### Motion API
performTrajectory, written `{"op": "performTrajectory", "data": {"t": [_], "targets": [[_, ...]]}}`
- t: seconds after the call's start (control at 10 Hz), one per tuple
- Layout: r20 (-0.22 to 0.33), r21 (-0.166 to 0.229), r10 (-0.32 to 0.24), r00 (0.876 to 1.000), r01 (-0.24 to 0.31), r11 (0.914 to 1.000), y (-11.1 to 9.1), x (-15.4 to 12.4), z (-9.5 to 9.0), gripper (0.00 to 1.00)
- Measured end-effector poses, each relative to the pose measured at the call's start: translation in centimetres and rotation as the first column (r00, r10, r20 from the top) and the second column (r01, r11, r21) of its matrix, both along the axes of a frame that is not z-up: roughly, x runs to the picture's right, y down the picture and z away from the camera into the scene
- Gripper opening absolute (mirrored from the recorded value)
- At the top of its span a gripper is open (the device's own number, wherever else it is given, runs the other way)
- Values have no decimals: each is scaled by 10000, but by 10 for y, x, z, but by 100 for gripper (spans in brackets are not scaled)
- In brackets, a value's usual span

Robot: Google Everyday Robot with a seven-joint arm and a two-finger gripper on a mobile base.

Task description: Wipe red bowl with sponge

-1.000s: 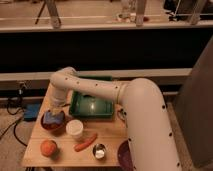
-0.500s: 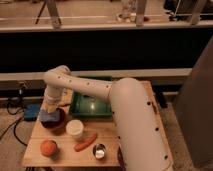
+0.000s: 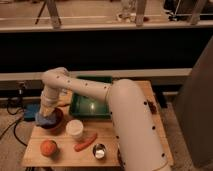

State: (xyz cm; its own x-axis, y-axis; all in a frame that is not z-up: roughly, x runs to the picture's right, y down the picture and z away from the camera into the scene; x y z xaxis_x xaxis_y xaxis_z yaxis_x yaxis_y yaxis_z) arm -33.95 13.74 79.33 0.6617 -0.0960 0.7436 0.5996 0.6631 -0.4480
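The red bowl (image 3: 55, 123) sits on the left part of the wooden table (image 3: 65, 159), just left of the white cup (image 3: 75, 129). My gripper (image 3: 46, 114) points down over the bowl's left side. It is shut on the blue sponge (image 3: 45, 120), which is pressed into the bowl at its left rim. The white arm reaches from the lower right across the table to the bowl and hides the table's right part.
A green tray (image 3: 92, 104) lies behind the cup. An orange fruit (image 3: 48, 147), a carrot (image 3: 86, 142) and a small metal cup (image 3: 99, 150) lie near the front edge. A flat blue box with cables (image 3: 30, 110) sits left of the bowl.
The arm has swung further left and lower. The gripper with the sponge has moved from the bowl's middle to its left side.
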Motion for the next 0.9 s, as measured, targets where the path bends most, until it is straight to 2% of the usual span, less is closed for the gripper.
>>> {"op": "performTrajectory", "data": {"t": [0.3, 0.5, 0.7, 0.9], "targets": [[-180, -19, -20, 9998, 19, 10000, 5, 15, -10, 0], [-522, 106, -6, 9986, 12, 9999, 5, 29, -13, 0], [-871, 325, 105, 9961, -77, 9994, -1, 42, -9, 0], [-1046, 557, 187, 9943, -130, 9984, -11, 44, -1, 0]]}}
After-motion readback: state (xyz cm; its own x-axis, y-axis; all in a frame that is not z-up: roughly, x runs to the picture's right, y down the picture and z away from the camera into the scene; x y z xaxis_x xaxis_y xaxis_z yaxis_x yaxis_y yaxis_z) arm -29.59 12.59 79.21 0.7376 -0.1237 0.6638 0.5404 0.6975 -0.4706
